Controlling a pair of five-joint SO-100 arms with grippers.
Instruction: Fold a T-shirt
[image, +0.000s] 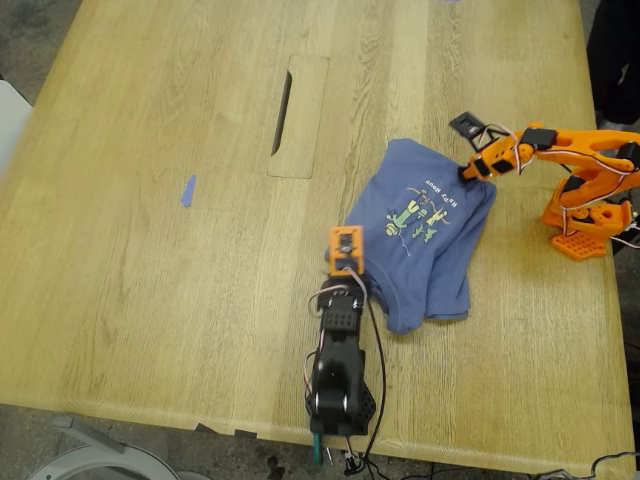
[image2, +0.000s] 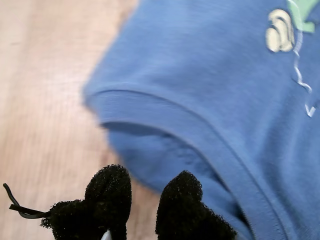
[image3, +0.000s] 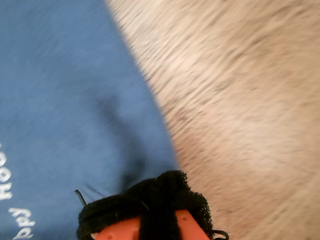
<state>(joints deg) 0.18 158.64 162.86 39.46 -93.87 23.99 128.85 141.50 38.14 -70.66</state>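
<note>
The slate-blue T-shirt (image: 420, 240) lies mostly flat on the wooden table, print side up, right of centre in the exterior view. My first gripper (image: 350, 270), on the black arm at the exterior view's bottom, sits at the shirt's near-left edge. Its black padded fingers (image2: 110, 185) stand slightly apart just above a hemmed edge of the T-shirt (image2: 210, 90), so my first gripper (image2: 146, 192) is open. My second gripper (image: 474, 172), on the orange arm at the exterior view's right, is at the shirt's far corner. There my second gripper (image3: 155, 187) is shut on the T-shirt (image3: 60, 100), which puckers toward the pads.
A small blue tape scrap (image: 187, 190) lies on the table toward the exterior view's left. A rectangular inset panel (image: 300, 115) with a dark slot is set into the tabletop behind the shirt. The orange arm's base (image: 585, 225) stands near the table's edge at the exterior view's right.
</note>
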